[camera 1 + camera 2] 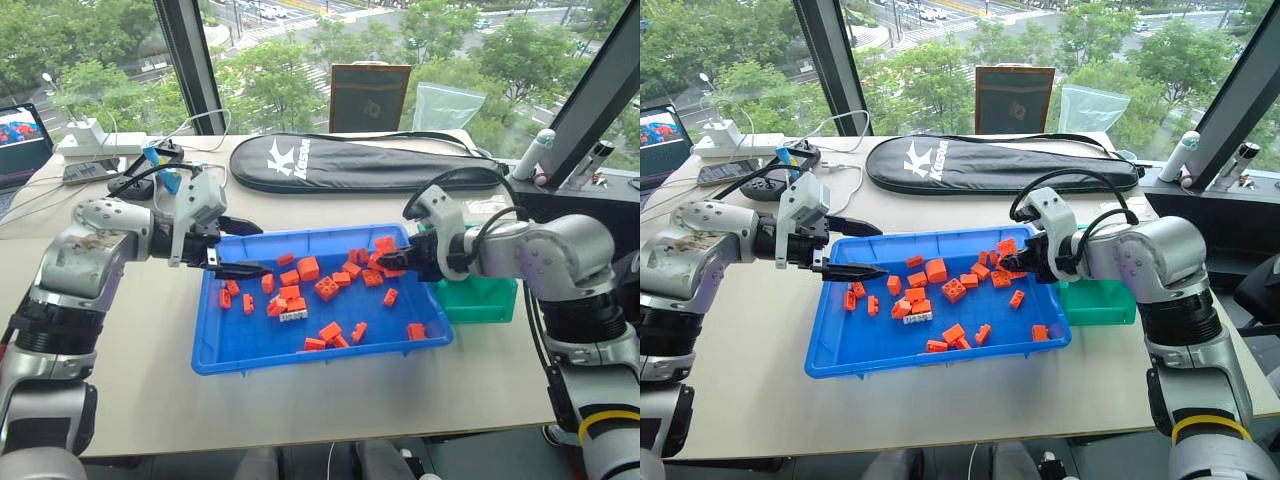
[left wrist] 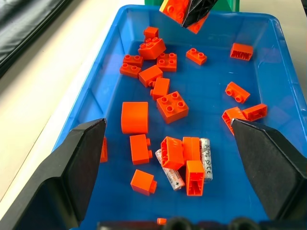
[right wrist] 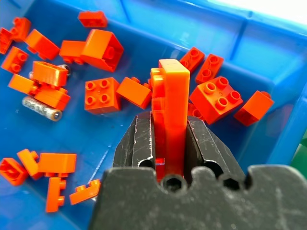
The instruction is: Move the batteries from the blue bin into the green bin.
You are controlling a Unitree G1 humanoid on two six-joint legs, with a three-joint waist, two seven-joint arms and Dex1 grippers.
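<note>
Blue bin [image 1: 225, 355] sits on the tan table [image 1: 400, 395], holding scattered orange bricks [image 1: 326, 287] across most of its floor. Both batteries [image 2: 206, 158] lie inside it, toward its left-front part, side by side and partly covered by a small cluster of orange bricks; both ends of each show in the left wrist view.

Green bin [image 1: 480, 300] stands just beside the blue bin's right wall; its contents cannot be made out.

Left gripper [image 1: 243, 250] hovers over the blue bin's left end, fingers spread wide apart, nothing between them.

Right gripper [image 1: 392, 265] is over the bin's right-rear corner, fingers clamped on a single orange brick [image 3: 169, 103] that stands upright between them.
</note>
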